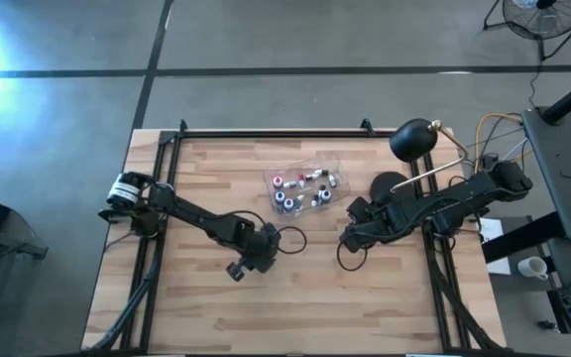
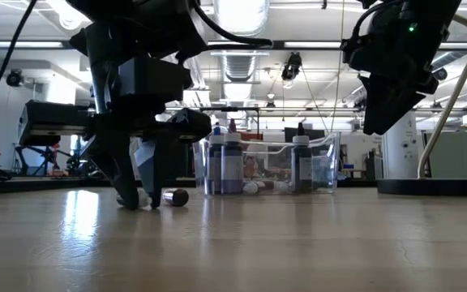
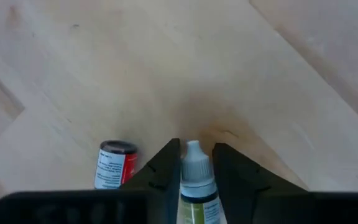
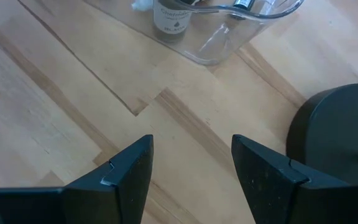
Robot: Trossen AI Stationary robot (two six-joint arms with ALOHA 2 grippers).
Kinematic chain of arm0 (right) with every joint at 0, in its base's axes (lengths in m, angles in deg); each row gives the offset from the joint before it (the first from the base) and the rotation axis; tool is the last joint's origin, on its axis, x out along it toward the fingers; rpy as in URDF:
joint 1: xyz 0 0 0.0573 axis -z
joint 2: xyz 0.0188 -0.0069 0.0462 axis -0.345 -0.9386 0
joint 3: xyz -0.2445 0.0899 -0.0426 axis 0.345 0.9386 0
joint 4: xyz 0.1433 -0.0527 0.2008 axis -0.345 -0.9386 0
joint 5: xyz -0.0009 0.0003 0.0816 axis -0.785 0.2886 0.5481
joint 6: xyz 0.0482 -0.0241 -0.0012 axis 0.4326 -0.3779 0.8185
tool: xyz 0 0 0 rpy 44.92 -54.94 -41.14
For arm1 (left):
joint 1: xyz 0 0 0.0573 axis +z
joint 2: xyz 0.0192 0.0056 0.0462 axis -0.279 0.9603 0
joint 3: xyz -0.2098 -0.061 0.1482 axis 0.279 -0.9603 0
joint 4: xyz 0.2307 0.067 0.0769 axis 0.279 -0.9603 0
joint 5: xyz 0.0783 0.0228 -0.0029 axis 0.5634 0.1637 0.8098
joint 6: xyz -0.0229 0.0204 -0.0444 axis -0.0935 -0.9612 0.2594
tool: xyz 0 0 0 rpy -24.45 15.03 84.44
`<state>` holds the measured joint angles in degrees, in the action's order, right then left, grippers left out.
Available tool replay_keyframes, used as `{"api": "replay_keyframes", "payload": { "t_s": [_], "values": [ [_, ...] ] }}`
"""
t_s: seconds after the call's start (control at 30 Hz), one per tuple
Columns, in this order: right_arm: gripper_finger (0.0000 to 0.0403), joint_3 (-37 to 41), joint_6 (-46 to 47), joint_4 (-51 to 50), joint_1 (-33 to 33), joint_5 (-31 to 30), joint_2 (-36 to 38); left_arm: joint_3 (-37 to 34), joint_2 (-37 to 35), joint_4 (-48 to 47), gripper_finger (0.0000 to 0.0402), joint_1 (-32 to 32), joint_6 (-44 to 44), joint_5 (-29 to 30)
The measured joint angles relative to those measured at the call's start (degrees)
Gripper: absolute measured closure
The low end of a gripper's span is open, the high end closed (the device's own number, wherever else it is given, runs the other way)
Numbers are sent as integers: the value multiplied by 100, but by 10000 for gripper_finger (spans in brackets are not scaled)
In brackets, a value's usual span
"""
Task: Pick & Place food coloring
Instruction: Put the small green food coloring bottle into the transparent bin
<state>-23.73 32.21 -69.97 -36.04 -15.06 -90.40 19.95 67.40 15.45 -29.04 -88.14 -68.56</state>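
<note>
Bottle (image 3: 195, 186) base hidden between tool (image 3: 196, 163) fingers.

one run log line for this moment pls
left claw: down at table, fingers around white-capped food coloring bottle | red-labelled bottle: lying beside it | right claw: open, empty, near clear tub

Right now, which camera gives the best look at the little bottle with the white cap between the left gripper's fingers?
The left wrist view: the white-capped bottle fills the gap between the left gripper fingers, beside a red-labelled bottle lying on the table. The low view shows only a glimpse at the fingertips; in the high view the arm hides it; the right wrist view misses it.
</note>
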Motion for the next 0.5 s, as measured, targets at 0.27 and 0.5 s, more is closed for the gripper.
{"api": "replay_keyframes", "payload": {
  "t_s": [0.27, 0.5],
  "values": [
    [193, 0, 121, 9, 0, 0, 0, 18, -200, -703, 372, 0, 348, 588],
    [193, 0, 138, 9, 0, 142, 0, 548, -1206, -2426, 372, 96, 1446, 868]
  ]
}}
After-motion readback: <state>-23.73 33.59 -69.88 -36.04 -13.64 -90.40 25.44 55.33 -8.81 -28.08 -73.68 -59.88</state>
